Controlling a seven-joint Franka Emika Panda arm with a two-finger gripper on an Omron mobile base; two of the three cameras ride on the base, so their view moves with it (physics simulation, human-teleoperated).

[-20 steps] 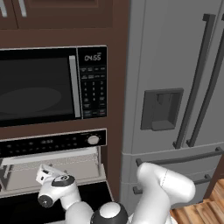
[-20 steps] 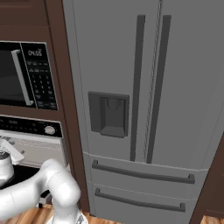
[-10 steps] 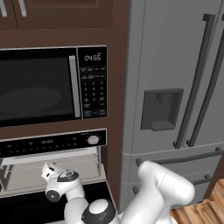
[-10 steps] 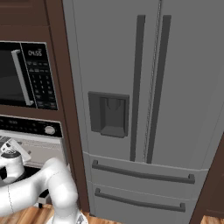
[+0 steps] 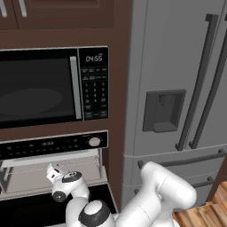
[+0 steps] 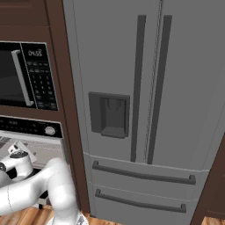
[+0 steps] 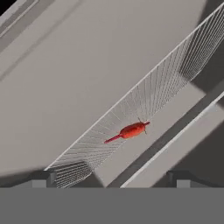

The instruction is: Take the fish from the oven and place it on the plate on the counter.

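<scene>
Microwave: a black microwave with keypad and clock display (image 5: 53,84) sits in dark brown cabinetry, above the oven.
Oven: the built-in silver wall oven with a black control strip and white round knob (image 5: 53,144) stands open, its pale cavity visible behind the white arm's wrist.
Rack: a thin silver wire rack (image 7: 140,103) runs diagonally across the hand view.
Fish: the small red-orange slender fish (image 7: 131,130) lies on the wire rack inside the oven, near the rack's front edge.
Gripper: the two-finger gripper (image 7: 111,177) has its dark fingertips spread wide, holding nothing, short of the fish.
Refrigerator: a tall grey French-door refrigerator with a dark dispenser (image 6: 145,110) stands to the oven's right.
</scene>
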